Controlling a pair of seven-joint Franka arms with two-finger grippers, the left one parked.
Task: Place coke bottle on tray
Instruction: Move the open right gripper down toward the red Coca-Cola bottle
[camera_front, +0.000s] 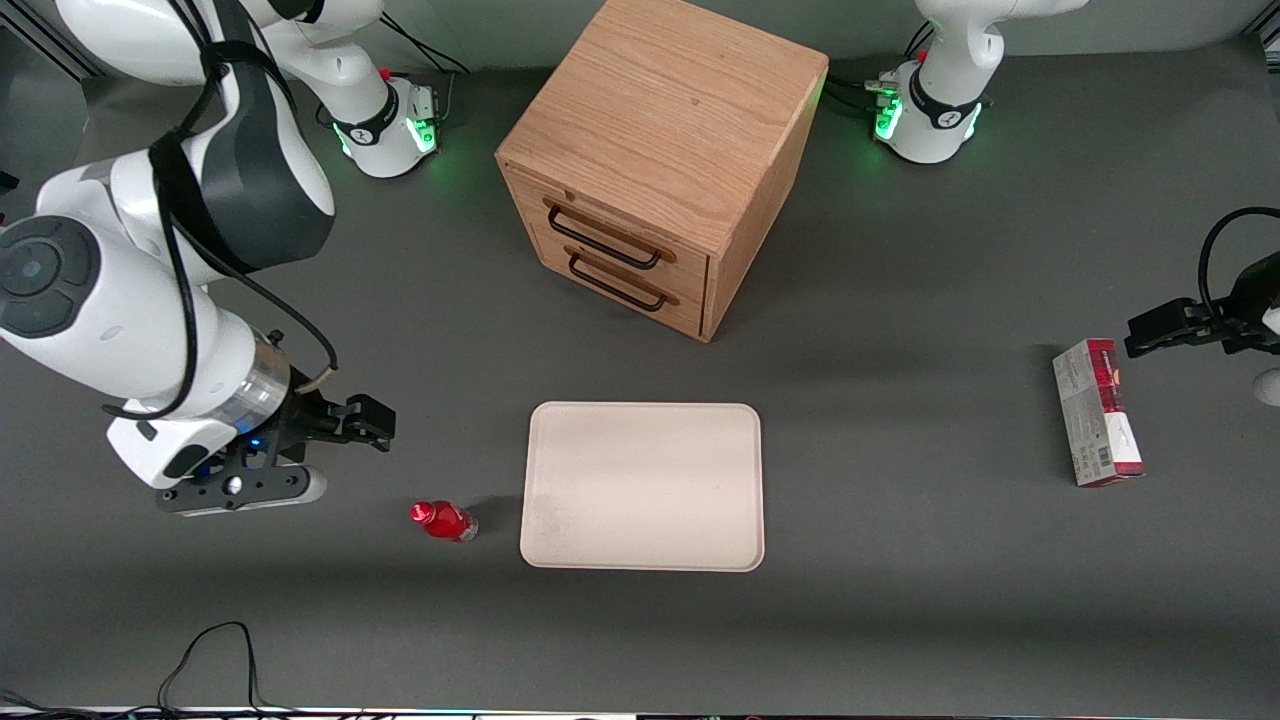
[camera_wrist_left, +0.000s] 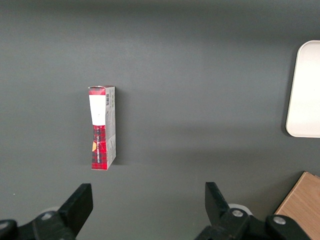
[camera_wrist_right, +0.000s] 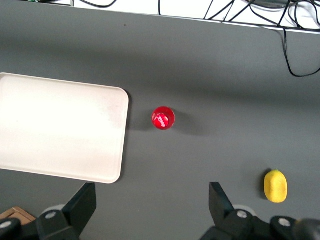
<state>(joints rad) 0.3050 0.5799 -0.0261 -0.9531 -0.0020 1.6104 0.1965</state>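
Observation:
The coke bottle (camera_front: 443, 521), small and red with a red cap, stands upright on the grey table close beside the tray's short edge. In the right wrist view I see it from above as a red circle (camera_wrist_right: 163, 118). The tray (camera_front: 643, 486) is large, cream-white and empty; it also shows in the right wrist view (camera_wrist_right: 60, 127). My gripper (camera_front: 345, 420) hovers above the table, open and empty, farther from the front camera than the bottle and toward the working arm's end. Its two dark fingers (camera_wrist_right: 80, 202) stand wide apart around bare table (camera_wrist_right: 152, 192).
A wooden two-drawer cabinet (camera_front: 665, 150) stands farther from the front camera than the tray. A red-and-grey carton box (camera_front: 1097, 412) lies toward the parked arm's end. A yellow lemon (camera_wrist_right: 275, 186) lies near my gripper. Cables (camera_front: 210, 660) trail at the table's front edge.

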